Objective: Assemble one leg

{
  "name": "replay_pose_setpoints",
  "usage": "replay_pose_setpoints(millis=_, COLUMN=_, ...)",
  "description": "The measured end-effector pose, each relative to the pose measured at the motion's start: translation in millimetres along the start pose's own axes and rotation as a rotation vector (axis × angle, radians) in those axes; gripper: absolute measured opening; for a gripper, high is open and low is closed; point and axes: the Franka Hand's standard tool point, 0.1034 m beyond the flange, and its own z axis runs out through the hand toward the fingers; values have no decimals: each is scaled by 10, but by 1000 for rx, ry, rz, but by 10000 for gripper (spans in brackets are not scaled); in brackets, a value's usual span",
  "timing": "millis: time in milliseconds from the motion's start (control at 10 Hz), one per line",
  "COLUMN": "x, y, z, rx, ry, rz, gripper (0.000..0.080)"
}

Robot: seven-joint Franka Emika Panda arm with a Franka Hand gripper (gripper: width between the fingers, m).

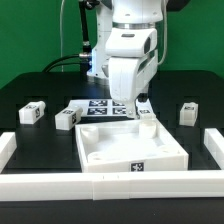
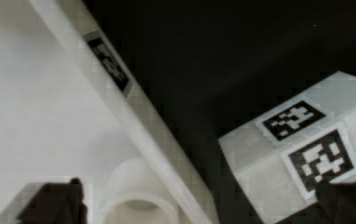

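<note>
The large white square panel (image 1: 130,150) lies at the table's middle front, its corner sockets facing up. One leg (image 1: 144,109), a stubby white block with marker tags, sits just beyond the panel's back right corner. My gripper (image 1: 133,102) hangs low over that corner and that leg. In the wrist view the gripper (image 2: 201,206) is open. One dark finger (image 2: 50,205) is over the panel (image 2: 33,120), and the other is at the leg (image 2: 308,140). A round corner socket (image 2: 143,205) and the panel's rim lie between the fingers. Nothing is held.
Three more legs lie on the black table: two at the exterior view's left (image 1: 33,112) (image 1: 66,118) and one at its right (image 1: 187,113). The marker board (image 1: 103,108) lies behind the panel. White rails (image 1: 110,186) border the front and both sides.
</note>
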Motion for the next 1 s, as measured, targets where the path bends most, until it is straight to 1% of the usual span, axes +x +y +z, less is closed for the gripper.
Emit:
replay_pose_setpoints(millis=200, x=-3, y=-6, z=8, rx=2, ry=-1, rz=0, gripper=650)
replay_pose_setpoints(millis=300, x=-39, y=13, z=26, rx=3, ry=-3, rz=-75, gripper=650)
replay_pose_setpoints(millis=1000, x=-39, y=13, z=26, rx=3, ry=-3, rz=-75, gripper=650)
